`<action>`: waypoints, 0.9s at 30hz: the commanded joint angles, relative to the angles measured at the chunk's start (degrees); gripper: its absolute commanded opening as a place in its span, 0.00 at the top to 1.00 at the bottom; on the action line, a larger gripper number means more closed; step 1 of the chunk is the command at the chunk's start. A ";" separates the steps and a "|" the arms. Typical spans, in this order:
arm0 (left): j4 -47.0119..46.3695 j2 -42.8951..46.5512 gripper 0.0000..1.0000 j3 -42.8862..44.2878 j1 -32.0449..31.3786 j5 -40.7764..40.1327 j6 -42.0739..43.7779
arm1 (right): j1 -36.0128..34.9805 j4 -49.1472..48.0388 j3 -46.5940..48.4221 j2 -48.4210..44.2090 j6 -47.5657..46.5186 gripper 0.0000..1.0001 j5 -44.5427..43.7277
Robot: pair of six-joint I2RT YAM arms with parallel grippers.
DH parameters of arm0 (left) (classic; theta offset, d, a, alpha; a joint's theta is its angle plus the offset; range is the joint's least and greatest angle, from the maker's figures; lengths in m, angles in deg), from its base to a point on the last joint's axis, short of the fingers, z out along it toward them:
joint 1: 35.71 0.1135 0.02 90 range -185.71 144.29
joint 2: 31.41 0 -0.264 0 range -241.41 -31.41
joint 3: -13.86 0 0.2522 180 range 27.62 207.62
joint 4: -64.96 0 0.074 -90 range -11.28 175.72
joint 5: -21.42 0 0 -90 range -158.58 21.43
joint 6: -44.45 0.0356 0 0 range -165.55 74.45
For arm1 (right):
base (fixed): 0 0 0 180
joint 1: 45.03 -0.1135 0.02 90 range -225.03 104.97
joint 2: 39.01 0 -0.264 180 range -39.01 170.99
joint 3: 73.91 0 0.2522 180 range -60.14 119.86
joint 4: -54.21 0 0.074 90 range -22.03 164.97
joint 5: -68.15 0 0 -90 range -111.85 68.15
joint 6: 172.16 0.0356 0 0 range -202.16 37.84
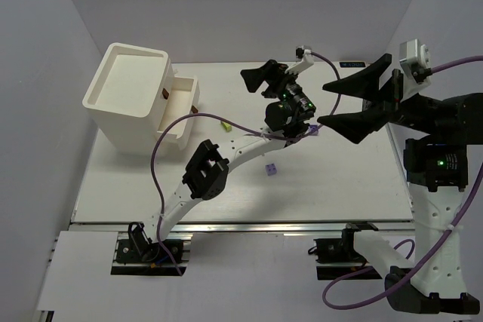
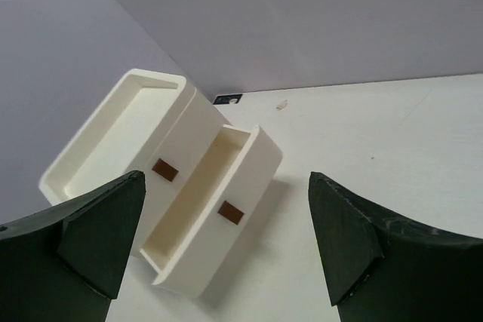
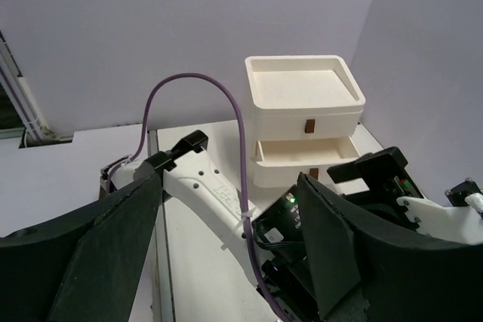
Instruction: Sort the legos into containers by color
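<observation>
Plainly, the risks:
Left gripper (image 1: pixel 266 81): jaws spread wide, nothing between them, at about 12 o'clock over the worktop (image 1: pixel 339 186).
Right gripper (image 1: pixel 341 103): jaws apart and empty, near 2 o'clock.
Legos: a lavender brick (image 1: pixel 270 170) at centre, a yellow-green brick (image 1: pixel 223 126) towards 10 o'clock, both loose.
Containers: the open drawer (image 2: pixel 226 194) juts from the box (image 1: pixel 128 96) at 10 o'clock.
Hazard: the arms are close together and could collide; the purple cable (image 1: pixel 162 141) could sweep bricks.
Hazard: tiny bricks may slip from wide jaws.

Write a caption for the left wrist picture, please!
Open left gripper points about level, with a pulled-out drawer of the cream box ahead to the left.
</observation>
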 commanded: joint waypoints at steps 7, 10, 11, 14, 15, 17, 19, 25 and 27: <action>26.10 11.76 0.02 -1.72 -1.46 3.94 -45.87 | 0.08 -12.18 0.31 -0.32 10.15 0.22 2.92; 48.63 14.48 0.02 -1.91 -2.07 10.87 -63.42 | 0.17 -10.96 -1.10 -0.58 8.57 0.22 2.92; 55.37 15.54 0.02 -1.99 -2.08 13.43 -68.61 | 0.08 -10.34 -1.54 -0.58 7.26 0.22 2.92; 82.21 21.50 0.02 -4.35 -2.08 28.42 -92.26 | 0.17 -2.98 -1.54 -0.50 2.08 0.22 1.27; 83.46 23.79 0.02 -11.94 -1.30 30.66 -97.27 | 0.17 0.09 -1.11 -0.67 -3.33 0.22 0.03; 81.28 31.52 0.02 -21.37 -0.68 34.61 -99.86 | 0.17 9.68 0.65 -0.85 -8.81 0.21 -4.87; 81.88 37.92 0.02 -32.28 -0.67 37.17 -105.30 | 0.17 13.99 1.10 -1.63 -13.75 0.21 -8.40; 93.55 45.68 0.02 -42.32 -0.15 51.24 -113.92 | 0.17 17.78 -0.31 -3.31 -18.32 0.22 -14.30; 96.12 48.23 0.02 -44.08 -0.15 54.74 -116.81 | 0.17 18.93 -2.15 -3.39 -18.68 0.24 -14.13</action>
